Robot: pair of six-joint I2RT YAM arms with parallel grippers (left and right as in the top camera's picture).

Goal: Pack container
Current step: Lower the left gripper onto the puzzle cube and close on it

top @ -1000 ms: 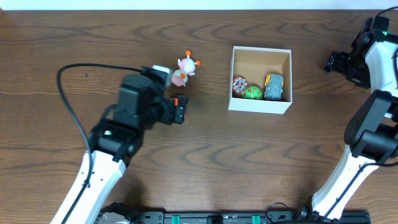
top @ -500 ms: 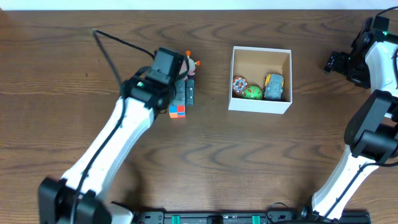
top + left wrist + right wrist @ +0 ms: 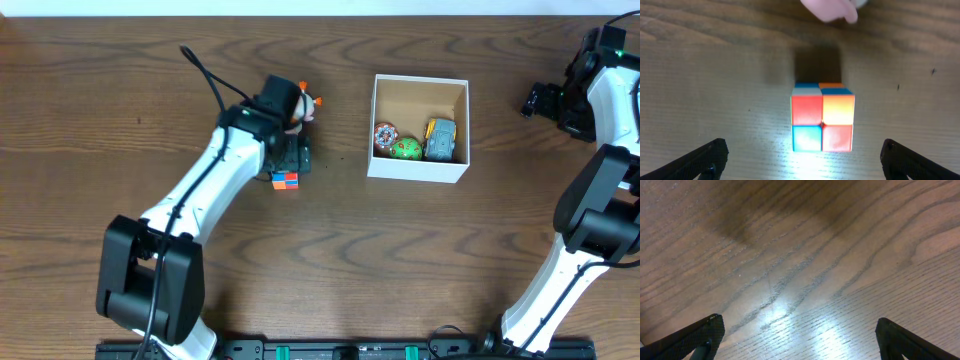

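Observation:
The container (image 3: 419, 95), a white-walled box with a brown inside, sits right of centre and holds two round toys (image 3: 397, 141) and a small toy car (image 3: 441, 139). A small colour cube (image 3: 285, 180) lies on the table left of the box; the left wrist view shows it (image 3: 822, 123) between and ahead of my open left fingers (image 3: 805, 160), untouched. My left gripper (image 3: 293, 157) hovers just above the cube. A pink and white toy (image 3: 303, 108) lies beyond it, partly hidden by the arm. My right gripper (image 3: 800, 335) is open and empty over bare wood.
The right arm (image 3: 590, 90) stands folded at the far right edge of the table, its gripper (image 3: 535, 99) right of the box. A black cable (image 3: 205, 72) loops above the left arm.
The left arm has come down, and its gripper now hangs over the colour cube. The right arm has not moved.

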